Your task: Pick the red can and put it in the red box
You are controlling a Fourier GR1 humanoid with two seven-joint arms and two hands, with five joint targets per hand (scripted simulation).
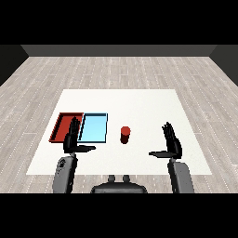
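White surface [139, 100] spans most of the view, set on a grey plank floor [121, 67]. It carries everything noted below.

Two trays lie side by side, edges touching, on the left half of the surface. Red tray [62, 122] is the outer one, at far left. Light blue tray [95, 126] sits just inside it, toward the middle. Nothing shows inside either tray.

Left forearm [64, 173] comes in from the lower left corner. Left hand [70, 141] is raised with its fingers [73, 126] straight and pointing away from the robot, thumb stuck out sideways toward the middle. Fingers spread open, holding nothing. In the view they overlap the seam where the two trays meet; I cannot tell whether they touch a tray or stand above it.

Right forearm [180, 175] comes in from the lower right. Right hand [173, 145] mirrors the left: fingers [168, 131] straight and up, thumb out toward the middle, open, holding nothing, over bare surface.

Red can [125, 135] stands upright on the surface, between the two sets of fingers, well apart from both. It is just beside the light blue tray's right edge, outside it, and nearer the right fingers than the left. It is not in the red tray.
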